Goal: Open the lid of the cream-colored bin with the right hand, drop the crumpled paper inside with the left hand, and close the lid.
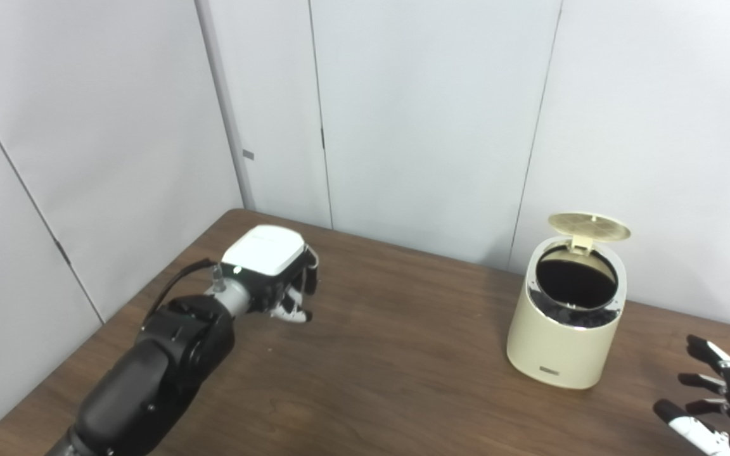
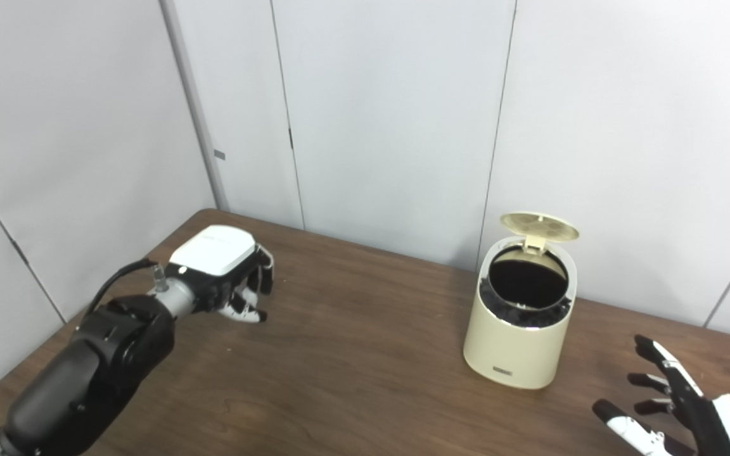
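Standing well left of the right hand (image 2: 672, 402), whose fingers are spreading empty, the bin (image 2: 520, 310) is showing its lid (image 2: 539, 228) raised. Far left, the left hand (image 2: 229, 278) is curling downward; I cannot tell whether it holds the paper.

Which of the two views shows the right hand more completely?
The right eye view shows the right hand best: its spread fingers and part of the white back are inside the picture, near the bin. In the left eye view the same hand is cut by the corner, so mostly fingers show.

Pale panelled walls (image 1: 428, 114) behind a wooden table (image 1: 390, 367).
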Robot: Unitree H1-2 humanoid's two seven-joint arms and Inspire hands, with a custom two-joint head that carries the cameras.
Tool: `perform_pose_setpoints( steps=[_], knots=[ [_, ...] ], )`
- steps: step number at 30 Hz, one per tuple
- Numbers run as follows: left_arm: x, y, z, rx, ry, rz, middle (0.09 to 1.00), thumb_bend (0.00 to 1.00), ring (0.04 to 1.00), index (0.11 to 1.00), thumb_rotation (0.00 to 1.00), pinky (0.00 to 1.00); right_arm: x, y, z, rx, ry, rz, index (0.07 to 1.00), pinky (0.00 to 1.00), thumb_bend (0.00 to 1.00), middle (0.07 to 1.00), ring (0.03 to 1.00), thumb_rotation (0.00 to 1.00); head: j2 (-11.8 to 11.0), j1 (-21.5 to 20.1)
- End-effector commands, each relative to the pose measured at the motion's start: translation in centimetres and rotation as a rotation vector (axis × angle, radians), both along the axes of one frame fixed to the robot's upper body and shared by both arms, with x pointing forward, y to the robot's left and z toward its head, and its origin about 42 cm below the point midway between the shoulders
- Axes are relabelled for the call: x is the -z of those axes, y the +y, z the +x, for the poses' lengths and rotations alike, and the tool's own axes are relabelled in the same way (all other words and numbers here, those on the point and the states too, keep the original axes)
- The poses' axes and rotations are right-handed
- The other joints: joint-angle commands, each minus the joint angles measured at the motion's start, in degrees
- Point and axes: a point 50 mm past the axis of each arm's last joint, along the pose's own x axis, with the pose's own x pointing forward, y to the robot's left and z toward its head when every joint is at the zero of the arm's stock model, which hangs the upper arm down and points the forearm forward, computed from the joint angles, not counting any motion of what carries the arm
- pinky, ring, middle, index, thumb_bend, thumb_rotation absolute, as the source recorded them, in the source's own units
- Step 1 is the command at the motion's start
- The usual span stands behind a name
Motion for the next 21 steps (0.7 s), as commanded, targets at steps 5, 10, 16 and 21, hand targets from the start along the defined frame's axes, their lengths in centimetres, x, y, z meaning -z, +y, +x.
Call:
perform_pose_setpoints(
  steps=[5,10,16,21],
  knots=[
    [-4.1,-2.1,0.9,0.098,-0.131,0.047,0.445,0.49,0.354,0.529,0.00,0.28,-2.4,0.9,0.7,-0.028,-0.097,0.015,0.914,0.64,0.62,0.906,0.794,0.57,-0.17,-1.31],
    [-5.4,-4.0,1.7,0.171,-0.179,0.043,0.452,0.49,0.352,0.535,0.00,0.29,-2.5,1.2,0.6,-0.031,-0.103,0.012,0.914,0.64,0.60,0.904,0.794,0.53,-0.31,-2.70],
    [-6.9,-6.2,2.9,0.265,-0.243,0.062,0.457,0.49,0.341,0.535,0.00,0.27,-2.5,1.6,0.4,-0.034,-0.091,0.040,0.918,0.69,0.54,0.920,0.803,0.38,-0.63,-4.80],
    [-7.8,-7.8,4.0,0.322,-0.257,0.058,0.451,0.50,0.353,0.529,0.00,0.28,-2.6,1.7,0.3,-0.042,-0.090,0.059,0.918,0.68,0.56,0.917,0.801,0.39,-0.85,-6.73]
  ],
)
